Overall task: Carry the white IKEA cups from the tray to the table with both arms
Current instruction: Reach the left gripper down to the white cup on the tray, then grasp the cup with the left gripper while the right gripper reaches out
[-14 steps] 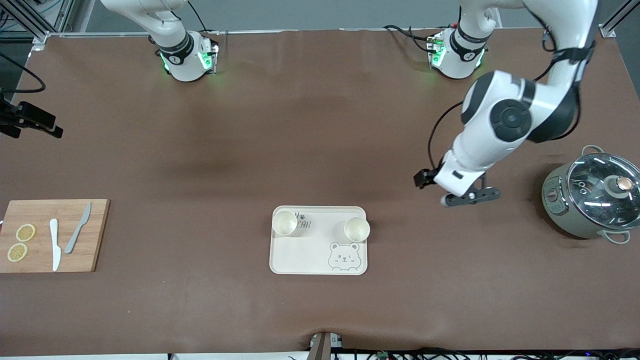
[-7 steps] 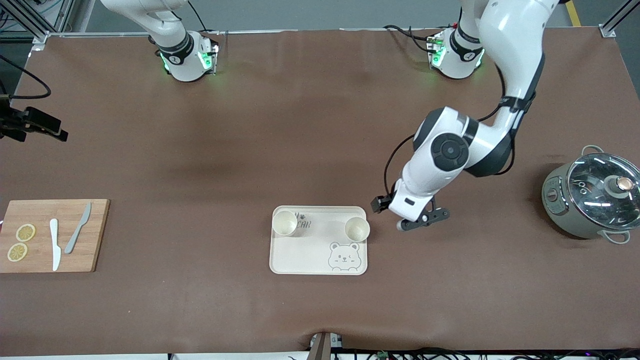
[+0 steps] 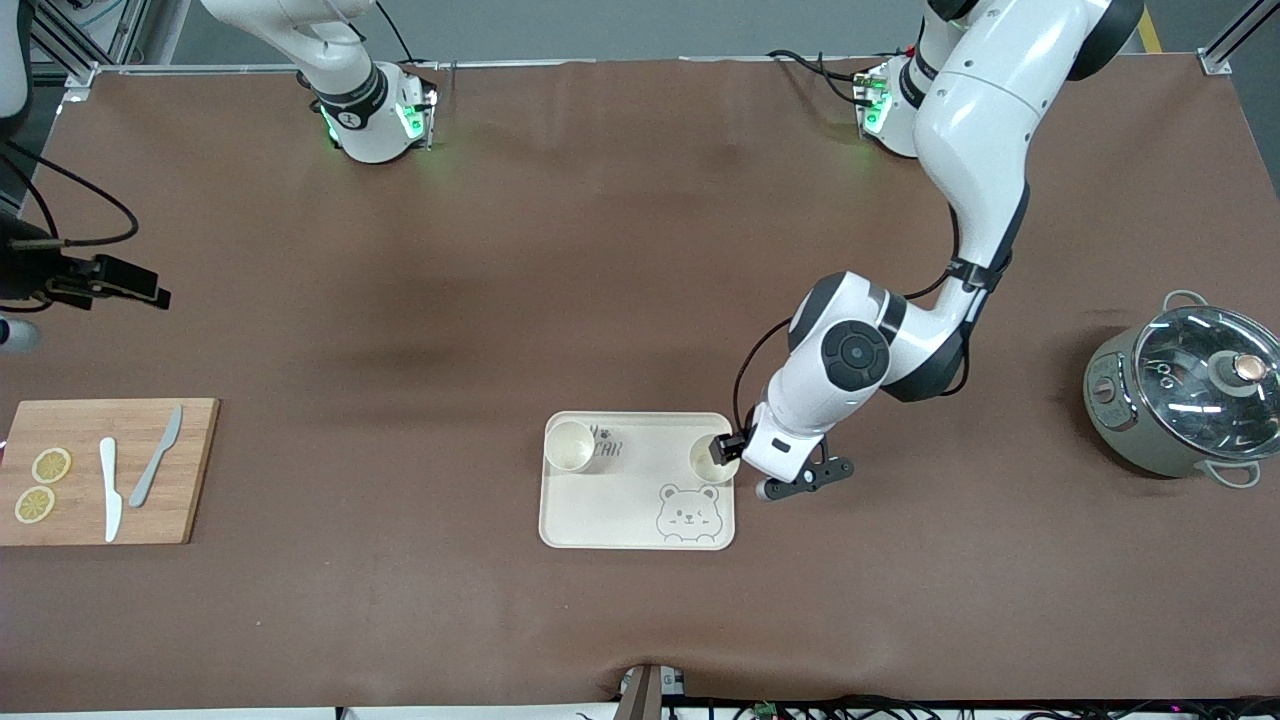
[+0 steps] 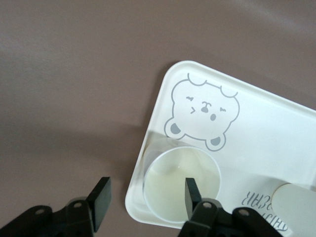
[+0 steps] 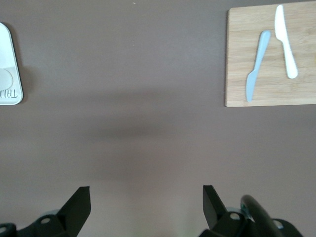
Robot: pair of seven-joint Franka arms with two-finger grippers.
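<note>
Two white IKEA cups stand upright on the cream bear tray (image 3: pixel 600 515): one (image 3: pixel 570 445) at the corner toward the right arm's end, one (image 3: pixel 712 460) at the corner toward the left arm's end. My left gripper (image 3: pixel 728 448) is open and low over the second cup. In the left wrist view the left gripper (image 4: pixel 147 190) straddles this cup's (image 4: pixel 168 180) wall, with one finger over its inside and one outside the tray (image 4: pixel 276 133). The other cup (image 4: pixel 296 207) shows at that view's edge. My right gripper (image 3: pixel 140 288) is open and empty over bare table (image 5: pixel 145 197).
A wooden cutting board (image 3: pixel 110 470) with two knives and lemon slices lies at the right arm's end; it also shows in the right wrist view (image 5: pixel 269 54). A grey-green lidded pot (image 3: pixel 1180 400) stands at the left arm's end.
My left arm has swung from the table near the pot toward the tray and come down over the cup. My right gripper has drifted a little toward the table's middle.
</note>
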